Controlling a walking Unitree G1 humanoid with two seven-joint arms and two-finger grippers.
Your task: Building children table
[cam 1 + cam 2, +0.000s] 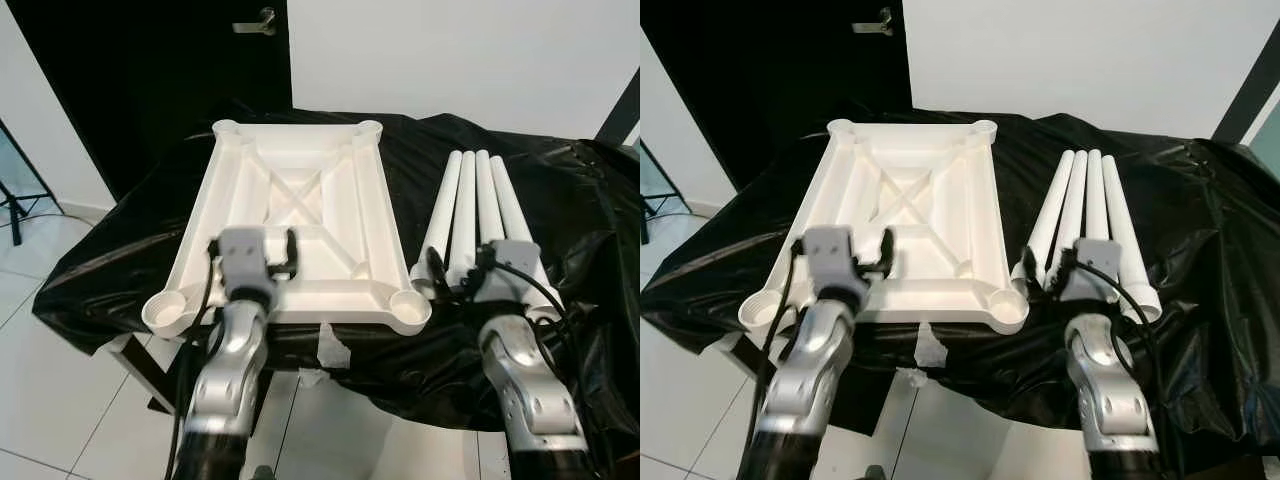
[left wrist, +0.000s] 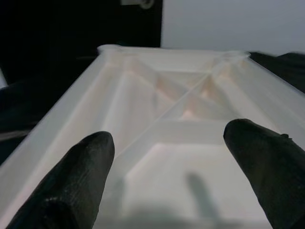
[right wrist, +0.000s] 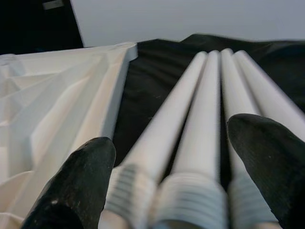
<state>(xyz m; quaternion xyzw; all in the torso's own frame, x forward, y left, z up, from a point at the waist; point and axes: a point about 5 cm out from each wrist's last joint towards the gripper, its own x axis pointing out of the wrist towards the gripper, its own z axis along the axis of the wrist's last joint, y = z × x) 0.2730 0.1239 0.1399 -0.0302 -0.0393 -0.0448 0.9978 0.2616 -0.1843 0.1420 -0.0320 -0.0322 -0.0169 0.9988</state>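
The left gripper (image 2: 167, 176) hovers with its black fingers spread wide over the near end of the upturned white plastic tabletop (image 1: 300, 215) (ribbed underside up, round sockets at the corners). The right gripper (image 3: 181, 186), likewise spread and holding nothing, sits above the threaded near ends of four white plastic tube legs (image 1: 478, 215), which lie side by side just beside the tabletop on a black plastic sheet (image 1: 570, 200) draped over a table.
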